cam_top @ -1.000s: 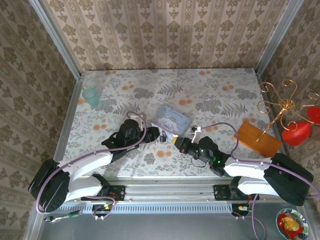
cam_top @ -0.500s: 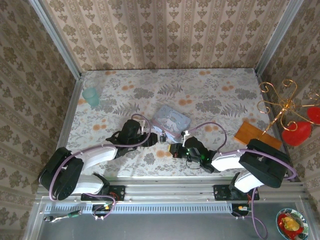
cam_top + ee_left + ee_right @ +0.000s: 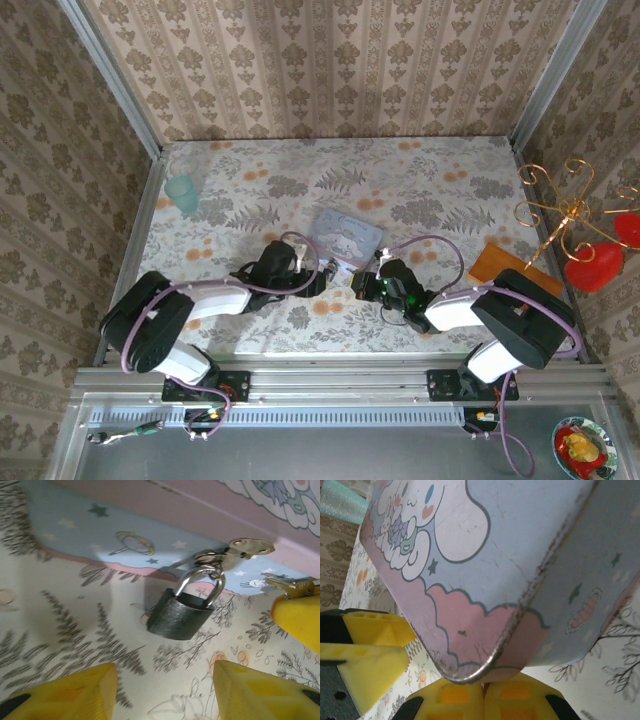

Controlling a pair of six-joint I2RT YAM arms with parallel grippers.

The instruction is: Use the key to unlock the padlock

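Got the padlock (image 3: 181,614) lying mid-frame in the left wrist view, right against the blue tin (image 3: 100,535); left gripper (image 3: 165,690) spread apart just below, holding nothing; right gripper (image 3: 482,694) clamped tight, pinching a brass key (image 3: 290,584) at that view's right edge

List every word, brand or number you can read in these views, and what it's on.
No readable text in any view.
Pale blue tin: cartoon character and stars printed on it, cursive lettering on the lid too small to read.
Padlock: no legible marking on its dark body.
Silvery key head: too blurred to read any stamp.
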